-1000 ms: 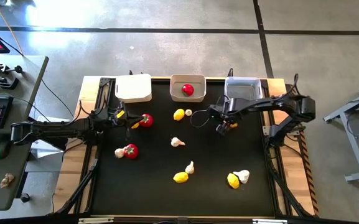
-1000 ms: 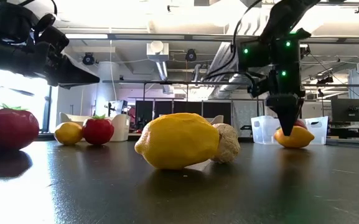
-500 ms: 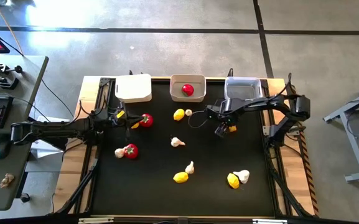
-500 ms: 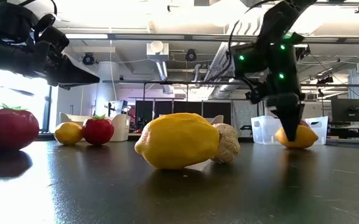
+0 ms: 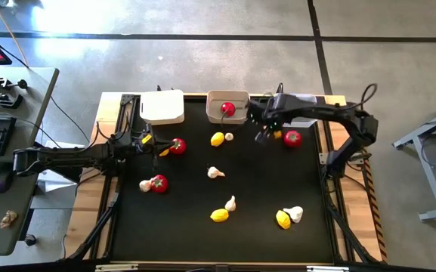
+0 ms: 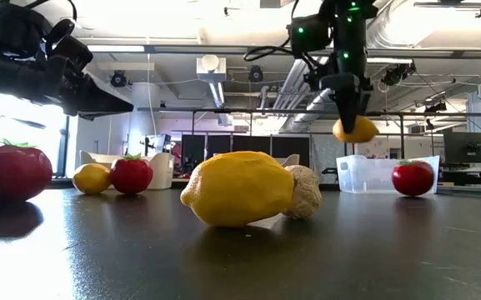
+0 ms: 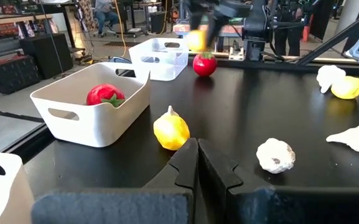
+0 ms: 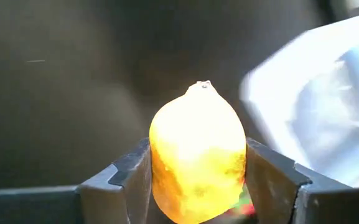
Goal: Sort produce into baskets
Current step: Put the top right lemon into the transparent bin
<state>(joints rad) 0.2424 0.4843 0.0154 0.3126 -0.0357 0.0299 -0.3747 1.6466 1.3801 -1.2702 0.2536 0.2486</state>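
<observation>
My right gripper hangs above the table in front of the baskets, shut on a yellow lemon. Below it a red tomato lies on the black mat. The clear basket stands at the far right, partly under my right arm. The middle basket holds one tomato. An opaque white basket stands to its left. My left gripper is shut, holds nothing, and waits beside another tomato at the left. My right gripper pinches the lemon's two opposite sides between its two fingers. The fingers come from above, pointing down. The lemon is lifted clear of the table, at the fingertips, well above the tomato and the clear basket's rim.
Loose produce lies across the mat: a lemon and garlic near the middle basket, a garlic at the centre, a tomato with garlic at the left, and lemon-and-garlic pairs near the front.
My right gripper has risen and gone toward the table's far edge, lifting the lemon off the mat to above basket height. The tomato that lay beside the lemon has moved a little to the right and now shows in full.
</observation>
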